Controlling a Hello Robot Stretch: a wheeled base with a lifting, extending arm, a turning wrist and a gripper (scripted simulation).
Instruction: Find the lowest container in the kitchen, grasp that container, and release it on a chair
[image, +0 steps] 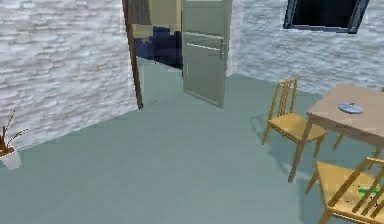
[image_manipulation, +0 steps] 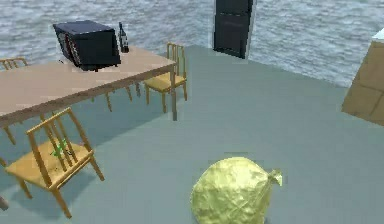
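Gripper's finger state: cannot tell. Nearest, low in the arm side view, a crumpled golden sack-like lump (image_manipulation: 232, 192); whether it is the container cannot be told. Beyond, wooden chair (image_manipulation: 55, 155) with a small green thing (image_manipulation: 62, 148) on its seat. Then long table (image_manipulation: 40, 90) bearing black box (image_manipulation: 88, 44) and dark bottle (image_manipulation: 124, 38); second chair (image_manipulation: 168, 80). Forward view, farthest: open door (image: 205, 50).

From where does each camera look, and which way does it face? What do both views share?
Forward view: on the robot, facing ahead and somewhat down, toward the open grey-green door; own body: none.
Arm side view: on the robot's body, facing sideways, toward the long wooden table carrying a black box; own body: none.
Shared, likely: the wooden slatted chair with a green item on its seat.
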